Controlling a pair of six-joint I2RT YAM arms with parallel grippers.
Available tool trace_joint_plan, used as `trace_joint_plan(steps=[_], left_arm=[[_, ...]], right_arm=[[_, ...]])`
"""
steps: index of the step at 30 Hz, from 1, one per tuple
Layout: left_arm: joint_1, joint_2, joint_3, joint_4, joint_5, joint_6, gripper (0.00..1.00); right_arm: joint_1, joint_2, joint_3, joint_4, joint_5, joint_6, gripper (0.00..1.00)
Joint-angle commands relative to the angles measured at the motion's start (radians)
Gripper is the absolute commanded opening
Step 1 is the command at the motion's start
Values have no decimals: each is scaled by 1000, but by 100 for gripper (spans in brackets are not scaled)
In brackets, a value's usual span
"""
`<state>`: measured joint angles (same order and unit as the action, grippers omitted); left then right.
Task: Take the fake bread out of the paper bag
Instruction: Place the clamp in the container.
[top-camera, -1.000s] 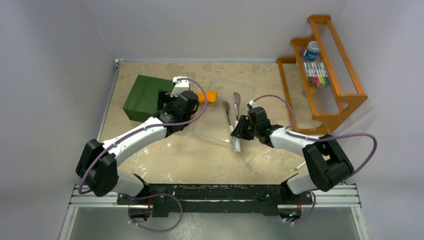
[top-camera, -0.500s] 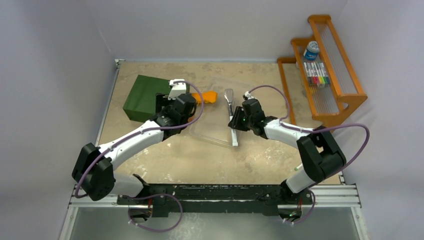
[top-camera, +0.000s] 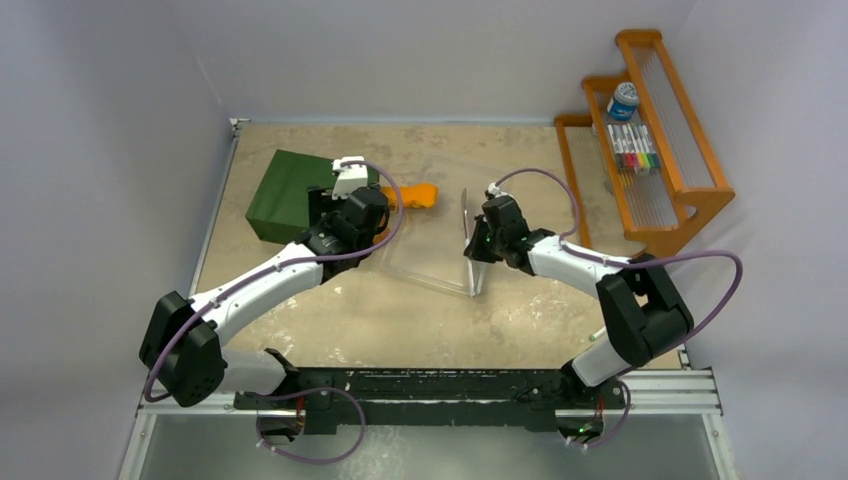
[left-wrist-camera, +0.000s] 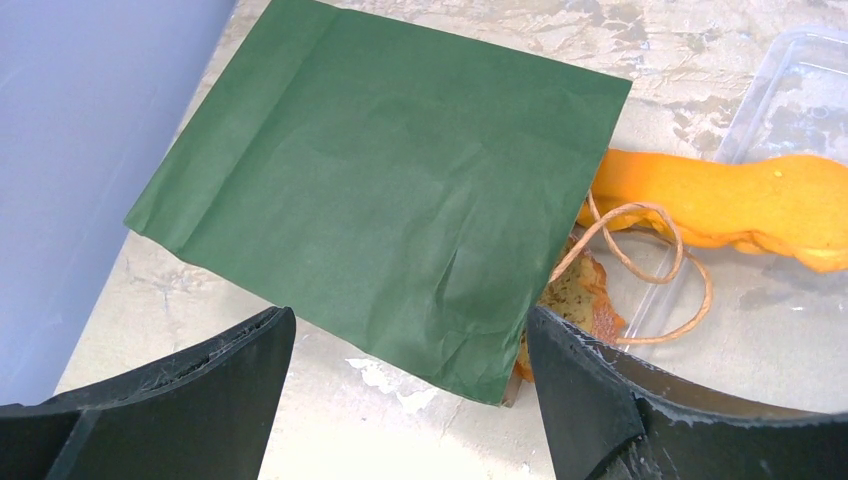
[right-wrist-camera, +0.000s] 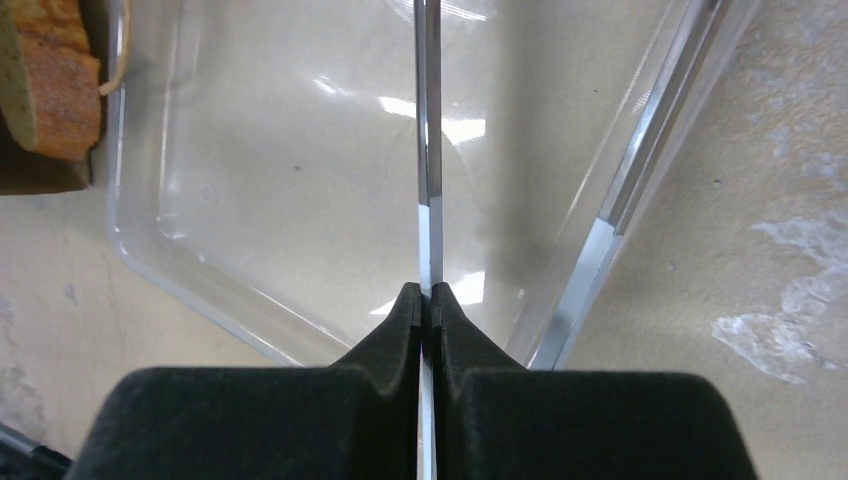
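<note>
The dark green paper bag (top-camera: 283, 195) lies flat at the far left, its mouth facing right; it fills the left wrist view (left-wrist-camera: 380, 190). An orange-golden loaf of fake bread (top-camera: 420, 193) (left-wrist-camera: 740, 195) sticks out of the mouth over the clear tray's corner. A tan, brown-crusted slice (left-wrist-camera: 580, 295) (right-wrist-camera: 45, 85) shows at the mouth under a string handle (left-wrist-camera: 650, 240). My left gripper (top-camera: 325, 208) (left-wrist-camera: 410, 320) is open and empty, above the bag's near edge. My right gripper (top-camera: 472, 243) (right-wrist-camera: 428, 292) is shut on the metal tongs (top-camera: 466, 212) (right-wrist-camera: 428, 120), held edge-on above the tray.
A clear plastic tray (top-camera: 430, 272) (right-wrist-camera: 600, 230) lies mid-table between the grippers. An orange wooden rack (top-camera: 690, 200) stands at the far right, holding coloured markers (top-camera: 632, 148) and a blue-lidded jar (top-camera: 623, 100). Walls close the left and far sides.
My right gripper has lifted the tongs, squeezed them together and turned them edge-on, moving up and a little left over the tray. My left gripper has shifted slightly toward the bag.
</note>
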<state>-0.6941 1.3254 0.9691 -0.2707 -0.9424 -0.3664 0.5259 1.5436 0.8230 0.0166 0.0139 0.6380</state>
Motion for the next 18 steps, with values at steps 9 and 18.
trace_joint_plan(steps=[9, 18], left_arm=[[-8, -25, 0, 24, -6, -53, 86], [-13, -19, 3, 24, -16, -49, 86]], right_arm=[[34, 109, 276, -186, 71, -193, 0], [57, 204, 352, -218, 80, -216, 0]])
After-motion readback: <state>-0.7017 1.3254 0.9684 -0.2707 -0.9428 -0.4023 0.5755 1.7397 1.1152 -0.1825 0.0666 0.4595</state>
